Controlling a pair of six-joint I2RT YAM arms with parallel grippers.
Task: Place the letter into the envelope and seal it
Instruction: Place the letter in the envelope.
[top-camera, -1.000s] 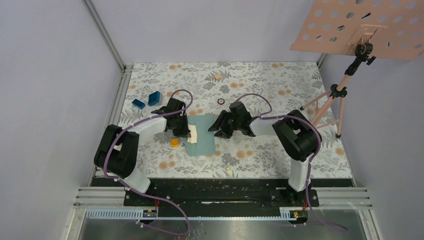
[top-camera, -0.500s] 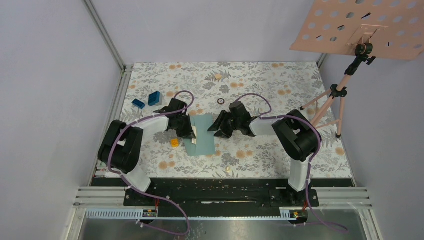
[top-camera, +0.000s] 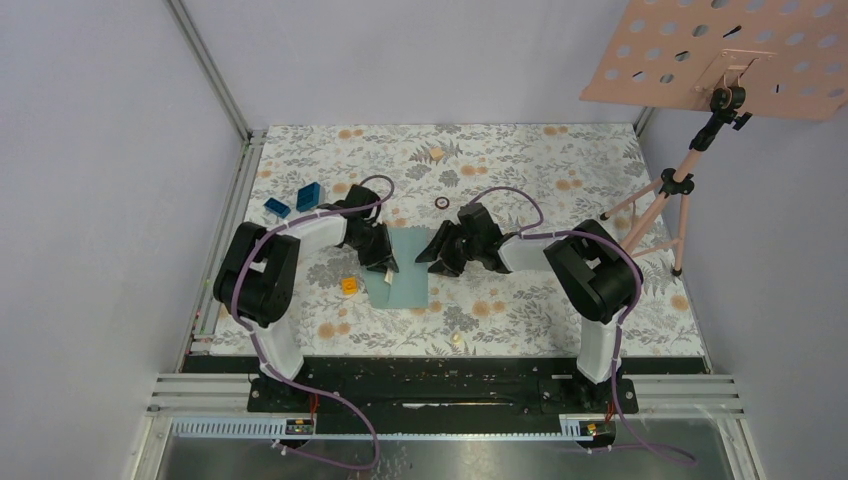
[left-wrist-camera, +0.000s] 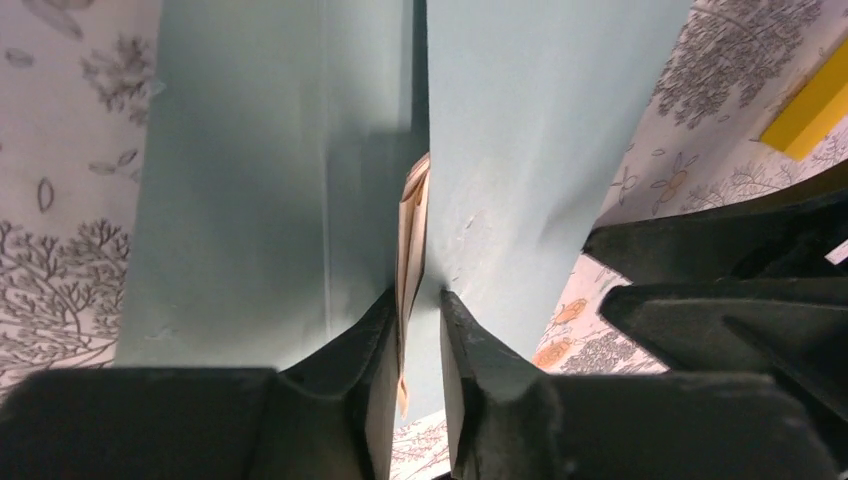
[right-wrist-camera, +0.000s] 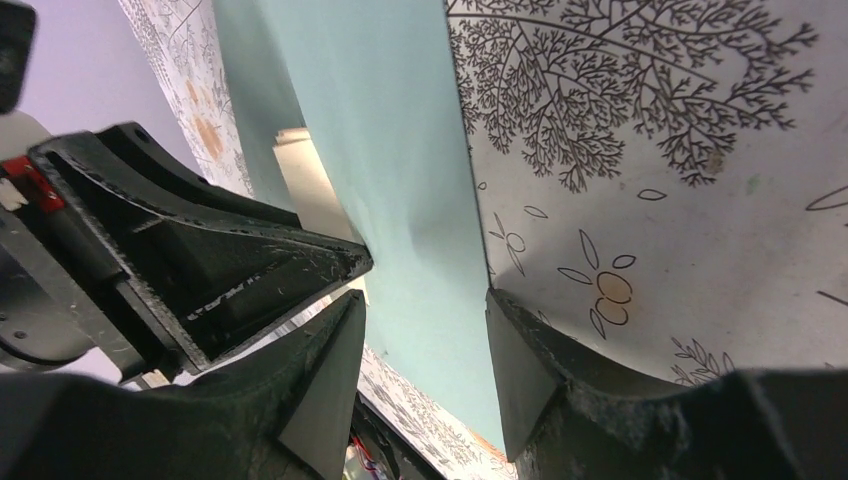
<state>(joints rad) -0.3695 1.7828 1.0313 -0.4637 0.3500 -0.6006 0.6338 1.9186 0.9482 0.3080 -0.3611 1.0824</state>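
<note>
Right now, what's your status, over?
Left gripper slightly parted around the letter, right gripper open over the envelope. Letter partly inside, end sticking out. Yellow block beside envelope, not touching.

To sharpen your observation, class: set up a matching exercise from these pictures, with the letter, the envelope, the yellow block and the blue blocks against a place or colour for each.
1 letter
2 envelope
3 yellow block
4 blue blocks

A teal, flat on the table
B near the table's left edge
C tan, between the left claw's fingers
D just left of the envelope

Pairs: 1-C, 2-A, 3-D, 4-B
</note>
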